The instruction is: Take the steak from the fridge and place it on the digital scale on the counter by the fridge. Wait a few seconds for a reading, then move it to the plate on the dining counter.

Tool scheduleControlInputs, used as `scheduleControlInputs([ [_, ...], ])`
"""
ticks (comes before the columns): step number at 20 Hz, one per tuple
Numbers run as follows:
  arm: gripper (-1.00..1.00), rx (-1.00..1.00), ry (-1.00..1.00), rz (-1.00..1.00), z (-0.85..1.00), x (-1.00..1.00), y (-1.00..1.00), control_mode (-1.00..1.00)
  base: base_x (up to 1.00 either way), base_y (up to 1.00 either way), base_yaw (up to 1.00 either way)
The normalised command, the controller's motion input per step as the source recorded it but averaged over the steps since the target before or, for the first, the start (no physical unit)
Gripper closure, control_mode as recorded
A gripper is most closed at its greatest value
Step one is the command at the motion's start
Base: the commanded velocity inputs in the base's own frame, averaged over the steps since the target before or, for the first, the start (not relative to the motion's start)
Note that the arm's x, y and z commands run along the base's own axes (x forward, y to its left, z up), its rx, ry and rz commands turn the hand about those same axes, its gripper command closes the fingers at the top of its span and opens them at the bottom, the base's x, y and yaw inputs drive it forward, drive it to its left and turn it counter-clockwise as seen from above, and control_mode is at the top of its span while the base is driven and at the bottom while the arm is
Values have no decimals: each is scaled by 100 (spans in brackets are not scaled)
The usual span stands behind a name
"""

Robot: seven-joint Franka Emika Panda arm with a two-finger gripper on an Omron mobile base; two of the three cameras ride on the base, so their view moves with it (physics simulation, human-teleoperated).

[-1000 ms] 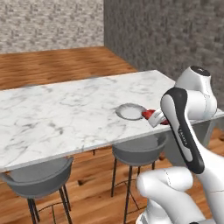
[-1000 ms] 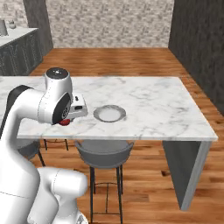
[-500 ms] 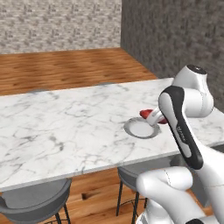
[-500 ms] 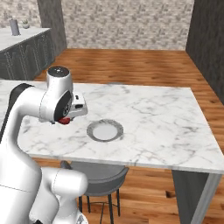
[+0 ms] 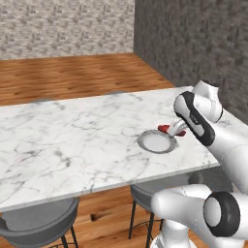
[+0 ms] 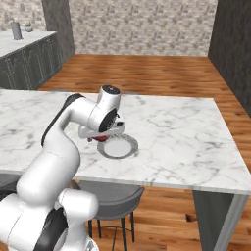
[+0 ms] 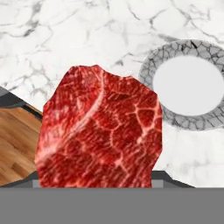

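My gripper (image 5: 170,131) is shut on the steak (image 5: 166,129), a flat red slab with paler marbling. It hangs just above the dining counter (image 5: 72,140), at the right edge of the plate (image 5: 156,141). From the right base, the steak (image 6: 100,138) sits under the gripper (image 6: 101,136), beside the left rim of the plate (image 6: 117,146). In the hand view the steak (image 7: 103,131) hides the fingertips, and the plate (image 7: 146,78) lies up and to the right on the marble counter (image 7: 65,35). The fridge and digital scale are out of view.
Round grey stools (image 5: 38,227) (image 6: 110,196) stand under the near edge of the counter. A dark wall (image 5: 193,43) rises beyond its right end. Dark cabinets (image 6: 29,56) with a pale top stand far left. Wood floor lies behind.
The whole picture has shifted, so the base has driven closer to the counter. The steak stays in the shut gripper, which now sits closer to the plate's edge.
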Motion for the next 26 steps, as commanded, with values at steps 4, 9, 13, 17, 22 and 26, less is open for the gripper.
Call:
scheduleControlInputs([
  [4, 100, 0, 10, 6, -80, 100, -19, -100, 0, 0, 0],
  [9, 100, 0, 5, 1, -73, 98, 0, -100, 0, 0, 0],
  [13, 100, 0, 0, 0, -55, 80, 0, -100, 0, 0, 0],
  [17, 100, 0, 0, 0, -54, 64, 0, -100, 0, 0, 0],
  [22, 100, 0, 0, 0, -45, 33, 0, -100, 0, 0, 0],
  [26, 100, 0, 0, 0, -34, 14, -5, -100, 0, 0, 0],
])
